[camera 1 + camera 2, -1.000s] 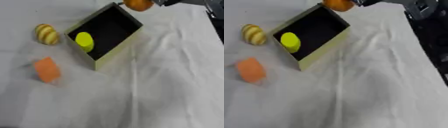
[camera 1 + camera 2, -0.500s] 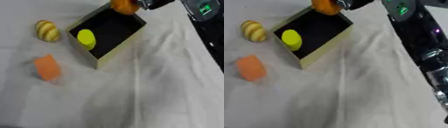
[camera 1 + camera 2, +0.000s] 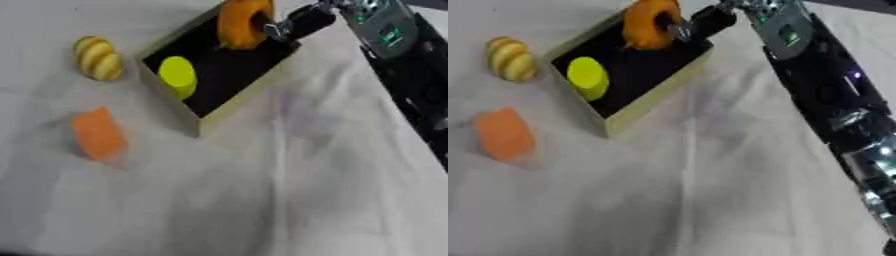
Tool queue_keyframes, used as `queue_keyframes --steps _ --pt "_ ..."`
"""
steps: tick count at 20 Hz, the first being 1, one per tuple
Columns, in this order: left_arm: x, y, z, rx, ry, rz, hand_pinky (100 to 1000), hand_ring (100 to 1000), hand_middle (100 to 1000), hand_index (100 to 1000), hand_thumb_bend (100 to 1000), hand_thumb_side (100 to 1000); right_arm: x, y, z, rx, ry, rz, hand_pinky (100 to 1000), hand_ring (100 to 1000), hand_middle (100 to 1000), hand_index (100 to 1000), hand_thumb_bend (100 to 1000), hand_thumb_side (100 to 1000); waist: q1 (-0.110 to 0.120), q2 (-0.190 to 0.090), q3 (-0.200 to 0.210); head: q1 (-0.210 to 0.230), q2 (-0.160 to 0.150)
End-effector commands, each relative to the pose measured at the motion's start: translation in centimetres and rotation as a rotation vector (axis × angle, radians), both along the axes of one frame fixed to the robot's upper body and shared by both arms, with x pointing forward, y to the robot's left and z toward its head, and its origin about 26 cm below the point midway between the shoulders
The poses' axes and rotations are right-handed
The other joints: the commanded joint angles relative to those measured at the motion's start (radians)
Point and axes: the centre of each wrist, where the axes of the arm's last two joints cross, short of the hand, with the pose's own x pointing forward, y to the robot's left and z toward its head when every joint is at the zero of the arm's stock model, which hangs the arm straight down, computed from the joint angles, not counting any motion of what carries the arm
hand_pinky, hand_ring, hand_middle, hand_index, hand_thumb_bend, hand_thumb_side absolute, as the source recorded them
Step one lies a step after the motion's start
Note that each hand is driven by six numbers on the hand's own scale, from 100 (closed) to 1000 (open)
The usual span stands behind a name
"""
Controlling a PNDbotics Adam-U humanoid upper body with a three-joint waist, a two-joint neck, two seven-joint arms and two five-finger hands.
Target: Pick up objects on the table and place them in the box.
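**Four objects: one boxed, one arriving, two outstanding**

Two items lie loose on the white cloth, both toward its left edge. Item 1: a rounded yellow object with pale stripes, near the far left corner, just beside the box but apart from it. Item 2: an orange block, nearer the front, left of the box's near corner, also apart from it.

Item 3: a yellow cylinder, already inside the box, against its left wall. The box is open-topped, with a dark interior and pale olive walls, and sits askew on the far half of the cloth.

Item 4: an orange rounded object, held over the box's far corner by the right hand. Dark fingers show against its side and hold it; how far they curl is unclear. The object is clear of the box floor.

Left hand: not in view.

Status, by estimate: one placed, one at the point of release, two not yet picked.

Surface: the cloth is creased and covers the table. It goes on to the right beyond the black and silver right arm.
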Motion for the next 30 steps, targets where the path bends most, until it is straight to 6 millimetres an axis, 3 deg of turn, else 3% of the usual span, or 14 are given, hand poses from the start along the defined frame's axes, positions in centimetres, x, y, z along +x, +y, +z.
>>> queue_keyframes --steps 1,3,4,9,14,18,22,26,30 --pt "-0.5 -0.2 0.7 -0.002 -0.032 -0.015 693 712 707 865 520 528 -0.2 -0.7 1.2 -0.232 -0.067 0.095 876 783 705 775 114 144 0.007 -0.022 -0.001 -0.005 -0.018" --pt "-0.5 -0.2 0.6 -0.001 -0.03 -0.014 693 712 707 865 521 528 -0.3 -0.9 1.4 -0.254 -0.073 0.089 884 805 732 805 165 189 0.007 -0.023 -0.003 -0.006 -0.019" --pt "-0.5 -0.2 0.6 -0.001 -0.03 -0.013 693 712 707 866 521 527 -0.4 -1.1 1.5 -0.262 -0.077 0.085 893 835 761 836 230 253 0.007 -0.024 -0.003 -0.006 -0.019" --pt "-0.5 0.0 0.6 0.0 -0.026 -0.008 693 712 707 865 520 528 -0.5 -1.7 1.6 -0.286 -0.099 0.06 899 863 789 864 287 319 0.008 -0.027 -0.009 -0.006 -0.017" --pt "-0.4 0.2 0.3 0.003 -0.015 0.007 692 713 707 865 519 530 -1.2 -2.3 2.4 -0.218 -0.136 0.067 892 852 775 852 236 253 0.012 -0.035 -0.022 0.0 -0.009" --pt "-0.3 0.6 0.1 0.005 -0.002 0.026 691 713 707 865 517 532 -3.1 -3.4 4.0 -0.116 -0.202 0.079 880 834 758 838 204 204 0.019 -0.042 -0.04 0.009 -0.001" --pt "-0.2 1.1 -0.2 0.009 0.01 0.051 690 715 709 865 514 535 -5.4 -5.5 4.7 -0.034 -0.249 0.078 877 821 750 834 194 247 0.03 -0.048 -0.064 0.039 -0.003" --pt "-0.1 2.0 -0.3 0.011 0.027 0.107 688 717 712 866 511 544 -7.9 -8.0 5.0 0.031 -0.273 0.052 874 815 742 824 129 297 0.044 -0.052 -0.094 0.081 -0.011" --pt "0.0 3.5 0.1 0.072 0.051 0.221 679 716 712 868 503 571 -10.1 -9.8 4.9 0.074 -0.295 0.054 867 814 741 822 135 290 0.071 -0.057 -0.106 0.093 -0.008"
